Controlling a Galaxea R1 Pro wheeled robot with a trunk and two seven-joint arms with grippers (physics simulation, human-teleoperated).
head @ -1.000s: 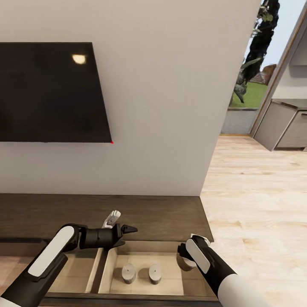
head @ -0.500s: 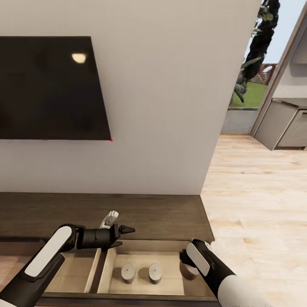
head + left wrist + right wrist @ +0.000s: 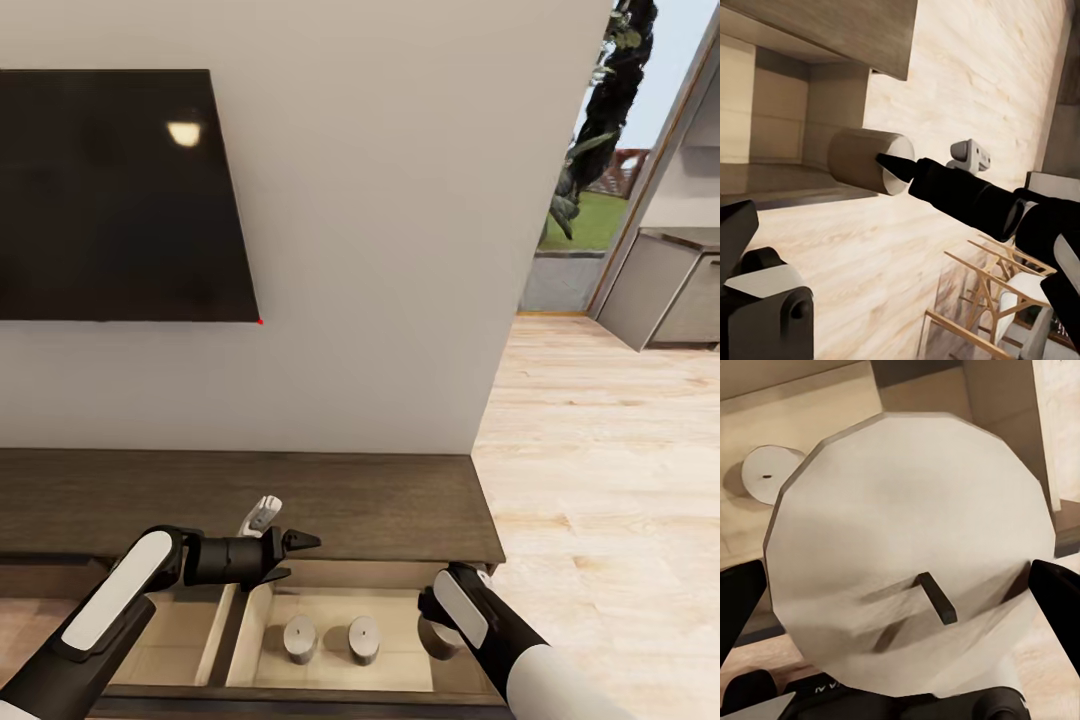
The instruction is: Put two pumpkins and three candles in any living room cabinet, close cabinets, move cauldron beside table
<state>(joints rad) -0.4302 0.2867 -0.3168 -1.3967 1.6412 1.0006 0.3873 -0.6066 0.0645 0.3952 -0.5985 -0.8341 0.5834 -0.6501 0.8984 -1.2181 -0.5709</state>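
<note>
- Leftmost, left gripper (image 3: 300, 556) hanging over the cabinet (image 3: 400, 500) at the front edge of its top, above the divider between two open drawers — jaws parted, nothing between them.
- White piece seen against the cabinet top just behind that gripper's jaws; part of the gripper itself.
- Inside the pale right-hand drawer (image 3: 400, 670), two candles (image 3: 300, 639) (image 3: 363, 640) standing upright, side by side, near the middle of the drawer floor, slightly apart.
- Over the drawer's right end, right gripper (image 3: 900, 585) clamped on a third candle (image 3: 438, 636) — in the right wrist view the candle's round wick end (image 3: 934, 598) sitting between the two dark fingers (image 3: 1057, 592).
- In the left wrist view, same held candle (image 3: 866, 160) seen from the side, above the drawer's right end.
- Farthest right, light wooden floor (image 3: 600, 480) beyond the cabinet's end.
</note>
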